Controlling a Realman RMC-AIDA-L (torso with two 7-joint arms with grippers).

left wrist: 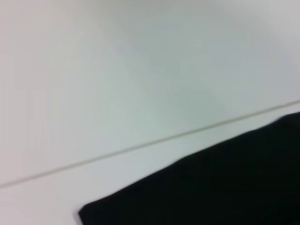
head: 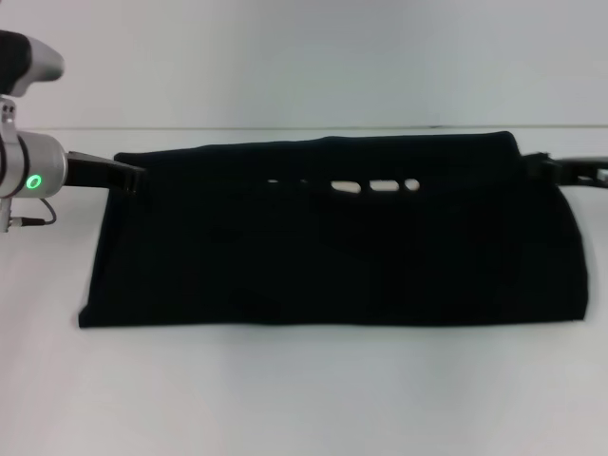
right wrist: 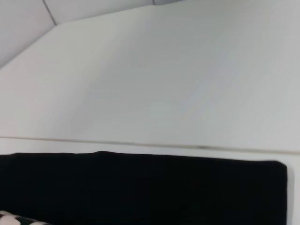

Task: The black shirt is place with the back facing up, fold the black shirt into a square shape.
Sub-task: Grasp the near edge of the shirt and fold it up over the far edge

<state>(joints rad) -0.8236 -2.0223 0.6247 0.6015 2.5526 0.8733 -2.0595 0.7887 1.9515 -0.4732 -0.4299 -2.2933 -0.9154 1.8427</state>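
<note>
head view looks forward and down over the whole white table [head: 304, 399] — black shirt [head: 332, 247] spread wide, seen from farther off. both wrist views sit close and low, skimming the shirt's far edge toward the wall — that edge is shared ground.

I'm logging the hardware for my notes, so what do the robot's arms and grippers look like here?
The left arm has a silver-grey cylindrical cuff with a glowing green ring light, a thin black cable beneath it, and a dark upper segment. Its left gripper is rigid and black. Of the right gripper, only a slim black part shows.
</note>
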